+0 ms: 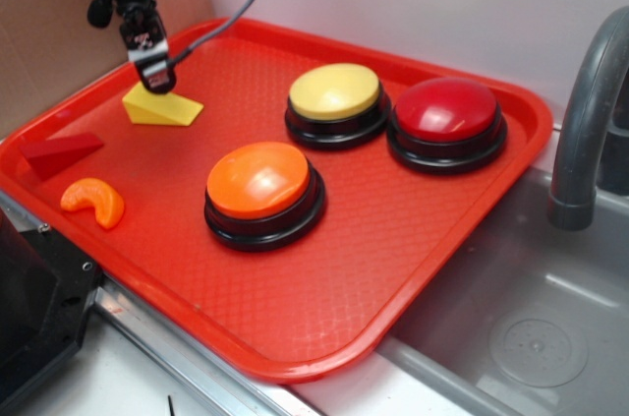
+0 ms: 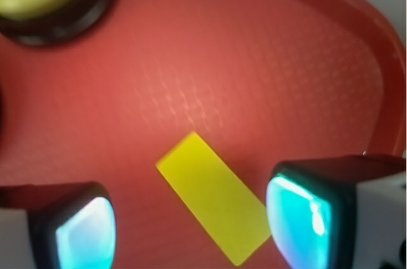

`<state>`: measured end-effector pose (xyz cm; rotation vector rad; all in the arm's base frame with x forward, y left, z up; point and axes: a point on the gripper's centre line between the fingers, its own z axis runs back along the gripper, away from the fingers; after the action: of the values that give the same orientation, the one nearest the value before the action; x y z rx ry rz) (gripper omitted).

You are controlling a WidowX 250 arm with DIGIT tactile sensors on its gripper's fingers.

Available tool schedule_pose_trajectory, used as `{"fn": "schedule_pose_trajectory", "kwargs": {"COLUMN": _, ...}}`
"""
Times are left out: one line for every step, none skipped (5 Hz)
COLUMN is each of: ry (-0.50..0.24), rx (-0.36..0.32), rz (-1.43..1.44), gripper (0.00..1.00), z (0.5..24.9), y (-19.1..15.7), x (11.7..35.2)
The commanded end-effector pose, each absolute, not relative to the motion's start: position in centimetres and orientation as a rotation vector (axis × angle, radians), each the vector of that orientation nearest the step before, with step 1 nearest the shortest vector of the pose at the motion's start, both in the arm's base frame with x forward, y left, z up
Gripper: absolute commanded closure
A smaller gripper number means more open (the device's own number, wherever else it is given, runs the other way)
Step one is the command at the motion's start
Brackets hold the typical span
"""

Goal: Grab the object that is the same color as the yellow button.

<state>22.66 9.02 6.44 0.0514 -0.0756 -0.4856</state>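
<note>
Exterior view: tool (image 1: 154,75) hangs low over the yellow wedge (image 1: 161,107) at the far left part of the red tray (image 1: 413,268), well apart from the yellow button (image 1: 334,93). Red wedge (image 1: 59,153) and orange crescent (image 1: 93,202) lie nearer the tray's left edge. Advice: descend straight, centre the wedge, close across its narrow width.

Wrist view: tool (image 2: 191,224) wide open, holding nothing; fingers (image 2: 82,231) flank the wedge (image 2: 213,196), which lies diagonally between them, its corner close to the right pad; contact cannot be told. Rotating to square the pads would likely steady the grip.
</note>
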Motion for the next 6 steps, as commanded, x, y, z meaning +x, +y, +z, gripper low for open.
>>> {"fn": "schedule_pose_trajectory", "kwargs": {"ry": -0.035, "rx": 0.165, "rz": -0.559, "gripper": 0.0, "z": 4.1, "y": 11.1, "x": 23.3}}
{"fn": "schedule_pose_trajectory", "kwargs": {"ry": -0.024, "rx": 0.181, "rz": -0.63, "gripper": 0.0, "z": 2.5, "y": 11.4, "x": 22.6}}
{"fn": "schedule_pose_trajectory", "kwargs": {"ry": 0.001, "rx": 0.151, "rz": -0.659, "gripper": 0.0, "z": 1.6, "y": 11.0, "x": 21.9}}
{"fn": "schedule_pose_trajectory", "kwargs": {"ry": -0.024, "rx": 0.122, "rz": -0.603, "gripper": 1.0, "z": 1.7, "y": 10.8, "x": 21.3}}
{"fn": "schedule_pose_trajectory", "kwargs": {"ry": -0.01, "rx": 0.125, "rz": -0.544, "gripper": 1.0, "z": 2.0, "y": 10.6, "x": 21.1}}
{"fn": "schedule_pose_trajectory", "kwargs": {"ry": 0.045, "rx": 0.158, "rz": -0.4, "gripper": 1.0, "z": 5.9, "y": 8.2, "x": 21.4}}
